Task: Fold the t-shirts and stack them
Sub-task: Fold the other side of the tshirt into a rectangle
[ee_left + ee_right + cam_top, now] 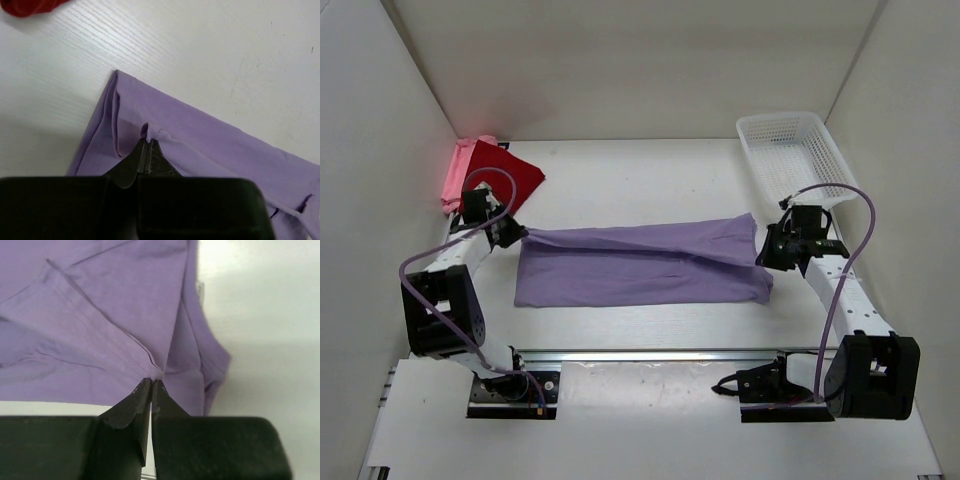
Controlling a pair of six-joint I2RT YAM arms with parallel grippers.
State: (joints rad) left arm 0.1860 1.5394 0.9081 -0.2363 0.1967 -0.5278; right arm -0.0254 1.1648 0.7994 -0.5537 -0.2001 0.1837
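The lavender purple t-shirt (640,265) lies stretched across the middle of the table, folded lengthwise, its upper layer raised between my two grippers. My left gripper (517,237) is shut on a pinch of the shirt's left end (160,134). At the other end my right gripper (767,251) is shut on a seamed fold (150,367). The dark red t-shirt (505,172) lies at the back left, partly over the pink t-shirt (455,175). A corner of the dark red t-shirt (30,6) shows at the top of the left wrist view.
A white mesh plastic basket (792,150) stands at the back right, close behind my right arm. White walls close in the table on the left, back and right. A metal rail (650,355) runs along the near edge between the arm bases.
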